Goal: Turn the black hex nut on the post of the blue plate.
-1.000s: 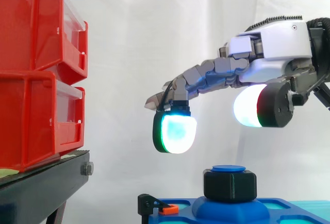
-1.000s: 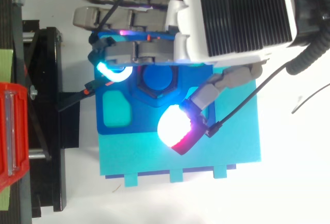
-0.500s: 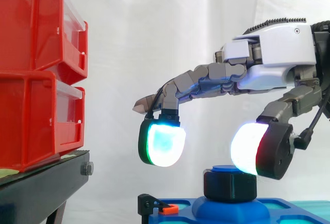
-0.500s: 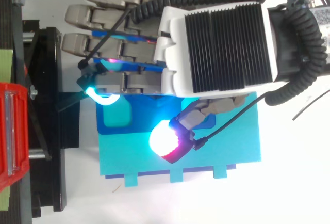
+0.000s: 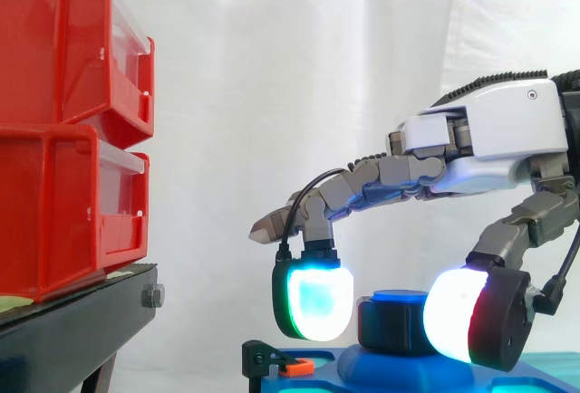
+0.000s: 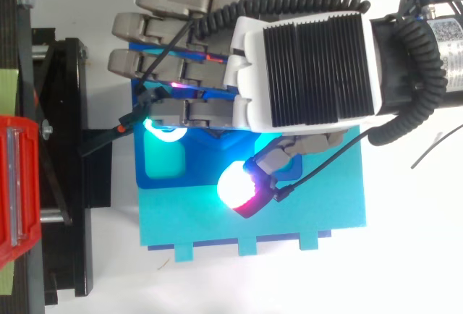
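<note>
the hand [image 5: 489, 139] has dropped to the level of the black hex nut [image 5: 391, 328] on the blue plate [image 6: 155, 176], its fingers [image 5: 313, 298] spread either side, unclamped; closing should follow.

The hand [image 5: 489, 135] stretches in from 3 o'clock in the side view, palm down and low, pointing toward 9 o'clock. From above, its ribbed black back faces the camera, and the arm [image 6: 443, 46] exits at 2 o'clock.
</note>
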### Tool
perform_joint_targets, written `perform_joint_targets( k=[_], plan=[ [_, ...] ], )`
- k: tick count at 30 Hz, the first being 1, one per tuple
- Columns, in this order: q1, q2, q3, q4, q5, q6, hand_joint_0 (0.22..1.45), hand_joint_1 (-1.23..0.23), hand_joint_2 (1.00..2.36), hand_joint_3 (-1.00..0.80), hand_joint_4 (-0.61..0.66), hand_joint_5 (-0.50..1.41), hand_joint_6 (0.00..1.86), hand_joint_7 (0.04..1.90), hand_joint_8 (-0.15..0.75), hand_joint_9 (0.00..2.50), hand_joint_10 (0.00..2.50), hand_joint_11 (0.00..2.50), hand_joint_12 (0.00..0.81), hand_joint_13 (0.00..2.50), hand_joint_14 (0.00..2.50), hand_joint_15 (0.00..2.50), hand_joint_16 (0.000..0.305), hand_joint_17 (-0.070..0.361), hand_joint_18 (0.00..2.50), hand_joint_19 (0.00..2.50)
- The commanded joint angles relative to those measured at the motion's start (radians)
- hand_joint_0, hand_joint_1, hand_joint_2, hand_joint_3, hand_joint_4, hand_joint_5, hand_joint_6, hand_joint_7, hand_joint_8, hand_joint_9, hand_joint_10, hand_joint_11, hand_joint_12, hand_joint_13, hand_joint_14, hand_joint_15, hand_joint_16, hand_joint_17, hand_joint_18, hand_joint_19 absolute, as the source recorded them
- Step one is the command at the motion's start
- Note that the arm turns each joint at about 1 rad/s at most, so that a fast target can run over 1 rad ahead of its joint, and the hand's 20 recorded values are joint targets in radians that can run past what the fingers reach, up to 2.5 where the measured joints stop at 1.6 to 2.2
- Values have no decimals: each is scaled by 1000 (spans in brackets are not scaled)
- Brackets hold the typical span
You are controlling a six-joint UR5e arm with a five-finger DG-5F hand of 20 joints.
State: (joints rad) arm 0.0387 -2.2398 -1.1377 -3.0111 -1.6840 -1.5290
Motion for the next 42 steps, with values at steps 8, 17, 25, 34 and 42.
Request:
perform_joint_targets(
  k=[8, 17, 25, 34, 42],
  plan=[
    [-2, 0, 0, 9, -3, 0, 397, -463, 1000, -500, 240, -198, 567, 1126, 267, 178, 0, 26, 411, 104, 0, 38, 65, 147, 0, 22],
    [-16, 0, 0, 8, -22, -3, 396, -440, 1000, -500, 244, -203, 603, 1073, 269, 183, 0, 27, 413, 113, 0, 32, 65, 146, 0, 18],
    [-29, 0, 0, 17, -40, -17, 396, -434, 1000, -500, 249, -206, 617, 1054, 271, 189, 0, 34, 414, 119, 0, 34, 65, 146, 0, 23],
    [-56, 0, 1, 31, -85, -25, 396, -430, 1000, -500, 249, -206, 627, 1036, 272, 192, 0, 35, 413, 123, 0, 39, 65, 146, 0, 28],
    [-86, -1, 0, 28, -134, -25, 396, -430, 1000, -500, 244, -207, 629, 1032, 272, 193, 0, 35, 413, 125, 2, 34, 65, 146, 0, 21]
  ],
)
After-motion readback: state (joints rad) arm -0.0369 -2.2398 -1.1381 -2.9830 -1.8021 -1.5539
